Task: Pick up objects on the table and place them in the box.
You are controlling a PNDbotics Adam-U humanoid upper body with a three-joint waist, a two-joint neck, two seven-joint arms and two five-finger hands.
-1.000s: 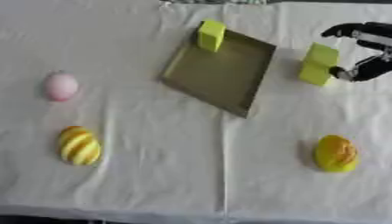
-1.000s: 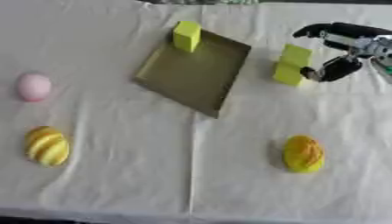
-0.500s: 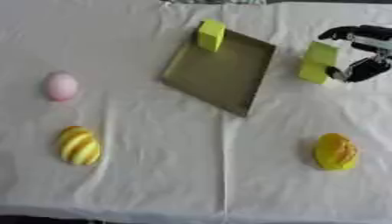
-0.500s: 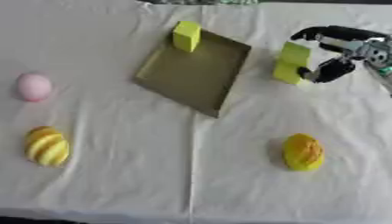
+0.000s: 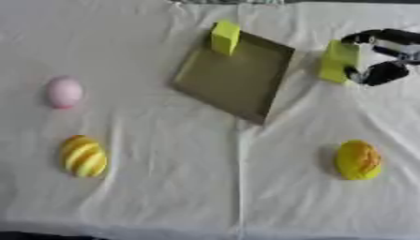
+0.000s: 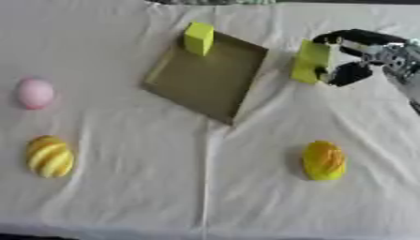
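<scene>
Left of the right hand (image 6: 354, 58) lies the flat olive box (image 6: 205, 77), one yellow-green block (image 6: 198, 38) already at its far corner, while the hand's open fingers are beside a second yellow-green block (image 6: 312, 61) just outside it; grip, lift clear, carry left over the rim.

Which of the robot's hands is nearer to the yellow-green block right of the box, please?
Right. The right hand has its fingers open beside the block; the left hand shows in neither view.

The right robot hand (image 6: 354, 56) has closed in on the yellow-green block (image 6: 312, 61), fingers now open beside it
</scene>
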